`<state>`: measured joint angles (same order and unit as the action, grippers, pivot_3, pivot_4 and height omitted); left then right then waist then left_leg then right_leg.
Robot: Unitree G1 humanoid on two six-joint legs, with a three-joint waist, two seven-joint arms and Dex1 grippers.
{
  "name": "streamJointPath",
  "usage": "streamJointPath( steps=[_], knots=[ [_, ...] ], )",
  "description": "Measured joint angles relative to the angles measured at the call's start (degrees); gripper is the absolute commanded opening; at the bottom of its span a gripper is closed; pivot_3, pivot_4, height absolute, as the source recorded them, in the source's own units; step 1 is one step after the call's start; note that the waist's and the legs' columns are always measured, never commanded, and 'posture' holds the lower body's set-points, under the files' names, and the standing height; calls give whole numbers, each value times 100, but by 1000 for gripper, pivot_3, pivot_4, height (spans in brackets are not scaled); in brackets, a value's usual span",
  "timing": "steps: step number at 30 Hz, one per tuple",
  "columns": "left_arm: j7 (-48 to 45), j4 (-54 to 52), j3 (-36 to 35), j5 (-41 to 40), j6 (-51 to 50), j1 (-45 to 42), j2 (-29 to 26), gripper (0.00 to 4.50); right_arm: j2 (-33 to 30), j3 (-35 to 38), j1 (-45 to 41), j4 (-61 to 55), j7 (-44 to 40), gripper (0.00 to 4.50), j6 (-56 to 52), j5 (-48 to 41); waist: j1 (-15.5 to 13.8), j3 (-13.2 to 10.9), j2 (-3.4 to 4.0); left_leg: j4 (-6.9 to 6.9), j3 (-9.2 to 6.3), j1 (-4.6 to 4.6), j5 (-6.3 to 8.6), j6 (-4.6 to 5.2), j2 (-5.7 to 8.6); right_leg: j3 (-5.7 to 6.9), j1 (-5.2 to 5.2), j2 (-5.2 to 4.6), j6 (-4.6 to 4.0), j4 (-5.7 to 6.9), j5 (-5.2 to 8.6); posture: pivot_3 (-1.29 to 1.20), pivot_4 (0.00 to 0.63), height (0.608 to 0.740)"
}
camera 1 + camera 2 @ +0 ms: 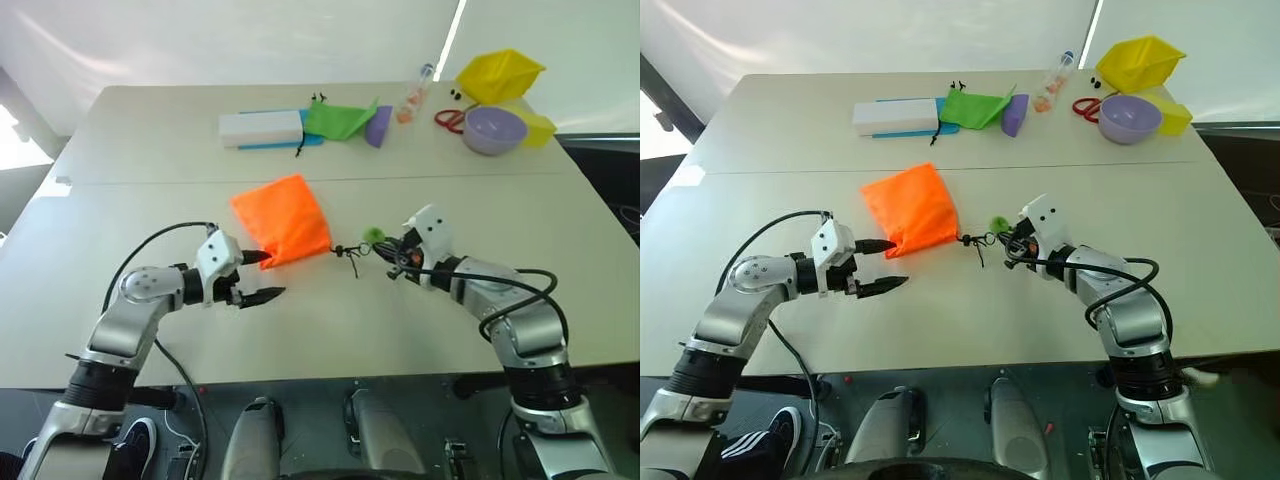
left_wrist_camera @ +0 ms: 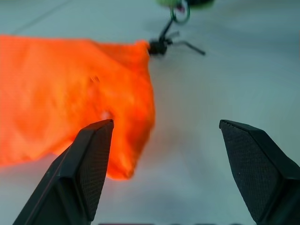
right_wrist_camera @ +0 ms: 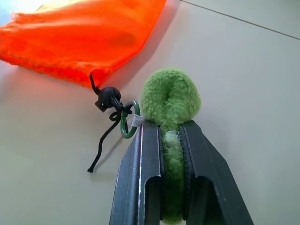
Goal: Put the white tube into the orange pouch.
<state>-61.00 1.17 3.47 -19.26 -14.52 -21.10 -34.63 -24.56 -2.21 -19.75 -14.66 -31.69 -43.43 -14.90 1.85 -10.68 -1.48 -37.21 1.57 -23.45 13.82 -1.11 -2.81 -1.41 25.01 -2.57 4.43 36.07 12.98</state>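
the orange pouch (image 1: 283, 218) is lying limp mid-bench, soft and likely light; best pinched at its cinched mouth. the right hand (image 3: 171, 136) is clenching the fuzzy green toggle (image 3: 170, 100); the left hand (image 1: 262, 275) is hanging released beside it.

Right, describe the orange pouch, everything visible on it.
The orange pouch is soft bright orange fabric, lying flat on the table. Its gathered corner is drawn shut by a black cord with a stopper and green ring. The right gripper is shut on the fuzzy lime-green toggle. The open left gripper sits at its near edge.
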Motion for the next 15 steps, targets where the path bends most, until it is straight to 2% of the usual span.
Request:
streamJointPath(
  steps=[3, 9, 15],
  knots=[
    [-389, 205, 48, -177, -150, -635, 33, 4007, 88, -126, 2, 118, 90, 0, 146, 72, -15, 0, 0, -2, 2, 0, 0, 0, 2, -1, -2, 0, 0, -2, 0, 0, 150, 740],
    [-1260, 1520, 723, 88, -7, -1871, 424, 4007, 271, -288, -9, 536, 241, 0, 541, 289, -84, 0, 0, 2, 3, -3, 0, 1, 5, -3, -2, 5, 9, -5, 5, 0, 150, 740],
    [-1639, 3811, 1182, 826, 1028, -3170, 1360, 4007, 329, -306, -12, 735, 421, 0, 788, 467, -117, 0, -1, -4, -1, -10, 0, 1, 7, -4, -2, 8, 11, -6, 5, 0, 150, 740]
  ],
)
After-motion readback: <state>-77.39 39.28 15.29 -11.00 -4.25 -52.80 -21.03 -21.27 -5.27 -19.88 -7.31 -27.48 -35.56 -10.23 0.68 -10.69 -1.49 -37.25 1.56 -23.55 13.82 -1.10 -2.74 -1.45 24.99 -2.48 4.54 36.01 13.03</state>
